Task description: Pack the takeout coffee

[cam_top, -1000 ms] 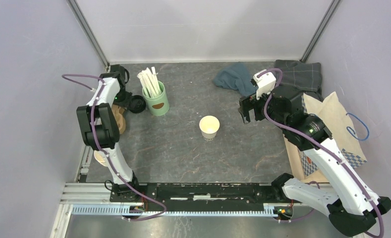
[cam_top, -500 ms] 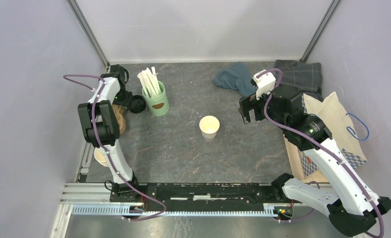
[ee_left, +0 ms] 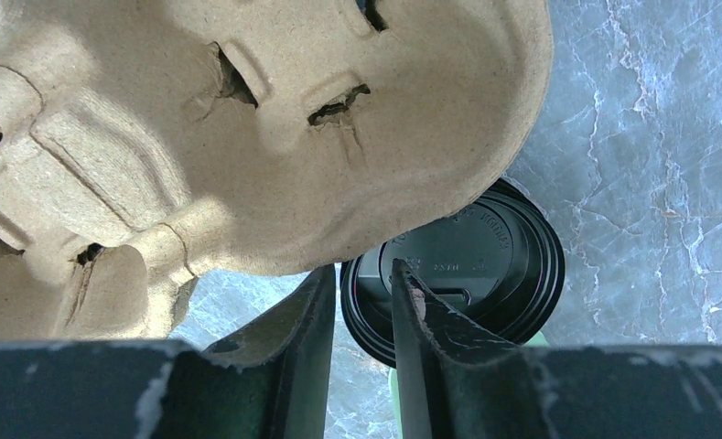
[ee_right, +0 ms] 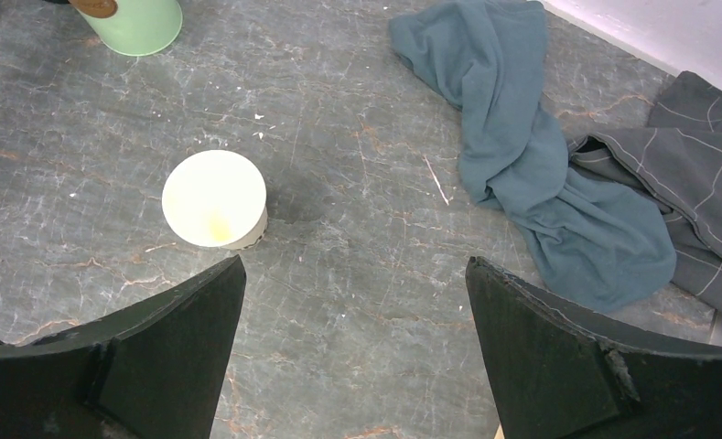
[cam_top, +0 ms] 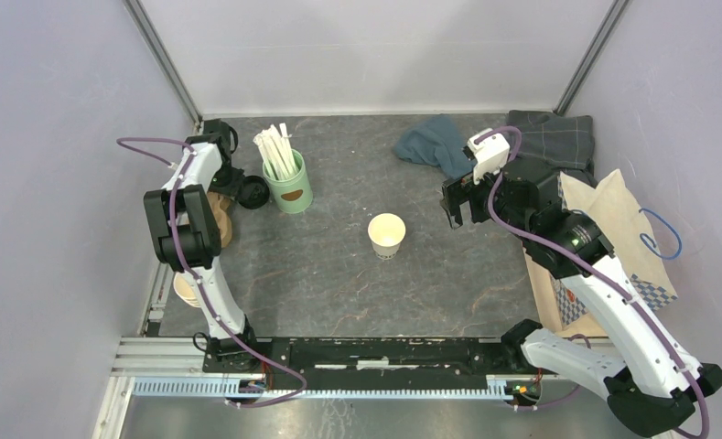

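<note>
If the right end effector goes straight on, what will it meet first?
The right end effector would probably meet bare table between the lidless paper cup and the teal cloth; depth unclear.

The left tool (ee_left: 361,274) is pointing down at the far left, jaws narrowly parted; the right tool (ee_right: 354,265) is hovering right of centre, jaws spread wide.

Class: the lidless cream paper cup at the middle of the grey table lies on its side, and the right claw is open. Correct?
Not quite: the lidless cream paper cup stands upright, as the right wrist view shows. It is at the middle of the grey table, and the right claw is open.
</note>
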`<state>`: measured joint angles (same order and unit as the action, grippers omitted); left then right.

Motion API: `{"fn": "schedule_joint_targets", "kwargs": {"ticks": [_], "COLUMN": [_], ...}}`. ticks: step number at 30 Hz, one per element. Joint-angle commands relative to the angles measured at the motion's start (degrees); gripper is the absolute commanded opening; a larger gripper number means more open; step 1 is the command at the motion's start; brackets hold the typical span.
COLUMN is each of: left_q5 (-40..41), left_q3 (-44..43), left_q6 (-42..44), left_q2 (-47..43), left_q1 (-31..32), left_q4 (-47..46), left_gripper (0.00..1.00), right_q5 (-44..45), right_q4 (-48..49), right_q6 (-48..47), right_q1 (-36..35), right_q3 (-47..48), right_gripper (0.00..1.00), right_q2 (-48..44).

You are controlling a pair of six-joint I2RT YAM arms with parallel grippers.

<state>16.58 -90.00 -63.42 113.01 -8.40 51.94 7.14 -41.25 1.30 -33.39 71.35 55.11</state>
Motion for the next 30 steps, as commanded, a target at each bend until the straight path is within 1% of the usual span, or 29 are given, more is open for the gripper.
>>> {"fn": "schedule_joint_targets", "kwargs": {"ticks": [1,22,27,30], "left_q5": [2.5,2.7,3.0,2.8], "left_q3": [0.3,1.5,1.5,1.3], "left_q6": [1.2,1.3,1.3,1.1], "left_q2": [0.2,1.2,1.1,1.2], "left_q1": [-0.3,-0.3,-0.4,-0.3], "left_q4": [-1.2,-1.8,-1.8,-1.8], "left_gripper": [0.37,0.28,0.25,0.2], "right_q5": [-0.5,-0.9,-1.0,-1.1], "right_q4": [1.8,2.3,2.4,2.3], "right_q6": [0.6,1.1,1.2,1.2], "right_q1": [-0.3,-0.3,-0.2,-0.2], "right_q3": [1.2,0.9,0.6,0.6], "right_gripper": [0.98,0.98,0.98,0.98], "right_q2": [-1.0,-1.4,-1.5,-1.5]}}
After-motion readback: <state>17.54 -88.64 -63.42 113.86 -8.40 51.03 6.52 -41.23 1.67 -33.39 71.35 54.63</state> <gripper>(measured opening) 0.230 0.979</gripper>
